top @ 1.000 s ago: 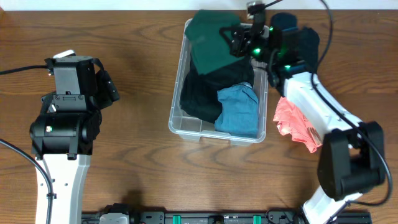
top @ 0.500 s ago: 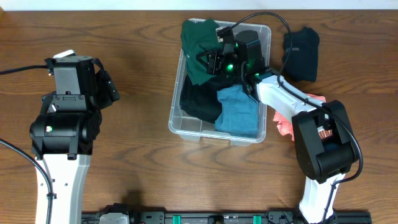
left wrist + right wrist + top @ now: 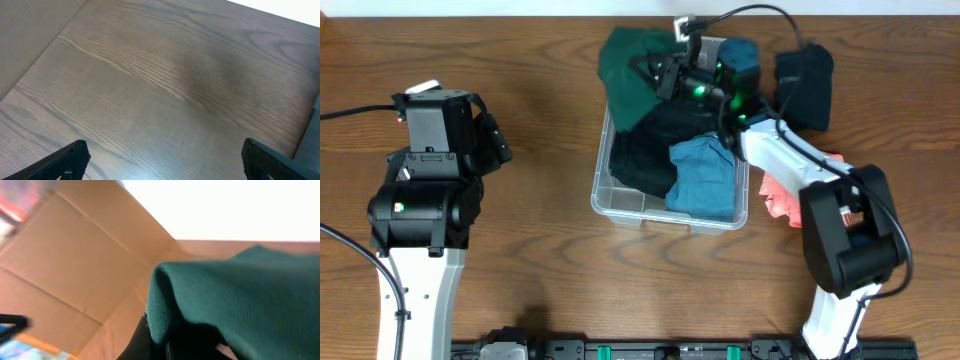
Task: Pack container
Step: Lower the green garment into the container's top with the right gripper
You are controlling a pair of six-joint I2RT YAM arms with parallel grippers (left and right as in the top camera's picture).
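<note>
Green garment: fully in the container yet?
No. The green garment drapes over the far-left rim of the container, held by the right gripper.

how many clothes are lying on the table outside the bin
2: a dark navy one right of the container's far corner, a coral one nearer, partly hidden by the right arm.

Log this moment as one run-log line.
right gripper: shut on green garment, over far-left corner of container | left gripper: open, over table | inside: black garment, blue garment | outside: navy garment, coral garment

container (image 3: 650,217) far end hidden by green cloth (image 3: 625,70), right wrist view blurred
</note>
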